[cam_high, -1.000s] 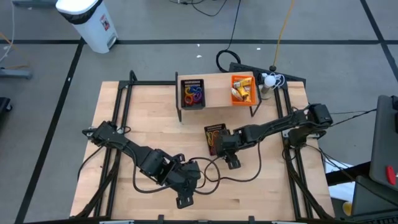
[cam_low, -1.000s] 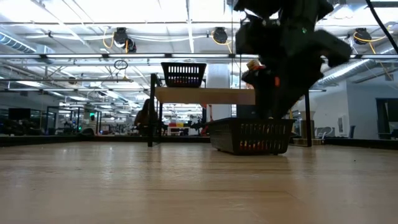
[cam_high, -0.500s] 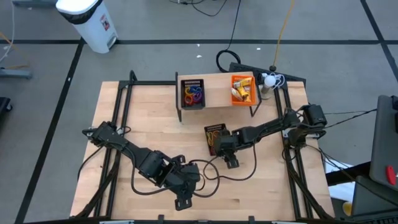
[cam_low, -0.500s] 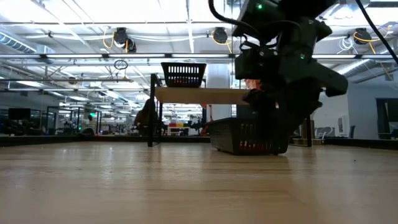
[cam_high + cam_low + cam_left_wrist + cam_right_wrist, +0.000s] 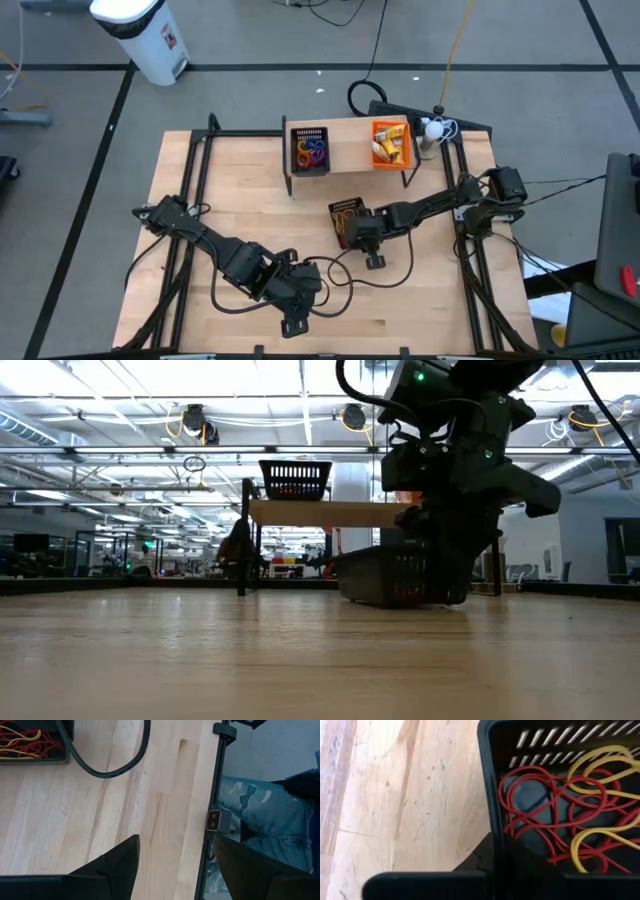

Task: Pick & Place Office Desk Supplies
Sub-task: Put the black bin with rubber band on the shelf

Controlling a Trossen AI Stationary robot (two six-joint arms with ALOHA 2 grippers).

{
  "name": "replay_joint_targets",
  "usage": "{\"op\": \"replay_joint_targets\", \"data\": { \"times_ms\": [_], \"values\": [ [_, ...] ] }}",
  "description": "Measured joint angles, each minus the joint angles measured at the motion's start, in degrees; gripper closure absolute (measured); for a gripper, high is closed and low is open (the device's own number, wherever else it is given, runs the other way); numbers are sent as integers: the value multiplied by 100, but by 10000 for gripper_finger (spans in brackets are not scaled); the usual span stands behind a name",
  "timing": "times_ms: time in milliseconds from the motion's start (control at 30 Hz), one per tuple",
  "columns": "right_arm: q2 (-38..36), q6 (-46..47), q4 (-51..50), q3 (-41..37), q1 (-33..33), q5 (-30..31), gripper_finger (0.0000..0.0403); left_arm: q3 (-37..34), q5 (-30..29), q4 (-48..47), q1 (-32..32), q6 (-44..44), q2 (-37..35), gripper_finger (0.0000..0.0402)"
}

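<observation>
Overhead, the wooden table (image 5: 250, 190) carries a low shelf (image 5: 348, 148) with a black basket (image 5: 310, 150) of coloured rings and an orange bin (image 5: 391, 143). Just below it sits a black mesh basket (image 5: 345, 218) of red and yellow rubber bands (image 5: 555, 815). The right gripper (image 5: 362, 232) is pressed together at that basket's wall; whether it pinches a band cannot be told. The left gripper (image 5: 175, 865) stands spread over bare wood near the front edge.

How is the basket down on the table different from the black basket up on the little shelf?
The low basket holds thin red and yellow rubber bands; the shelf basket holds chunkier blue, purple, yellow and red rings. The right gripper, shut, is at the low basket's wall; nothing touches the shelf basket. Both are black with slotted sides.
</observation>
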Motion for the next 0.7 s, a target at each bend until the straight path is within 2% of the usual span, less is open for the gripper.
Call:
{"op": "replay_joint_targets", "data": {
  "times_ms": [133, 267, 400, 700],
  "values": [
    [-162, -10, -318, 4, 45, 272, 400, 0, -5, -56, 0, 213, 0, 146],
    [-622, 131, -929, -1, 72, 481, 402, 0, -22, -55, 13, 349, 0, 146],
    [-1274, 213, -1198, -7, 146, 734, 402, 0, -182, -34, 13, 306, 0, 146],
    [-2741, 293, -1206, -7, 419, 725, 402, 0, -256, -36, 15, 415, 0, 146]
  ]
}}
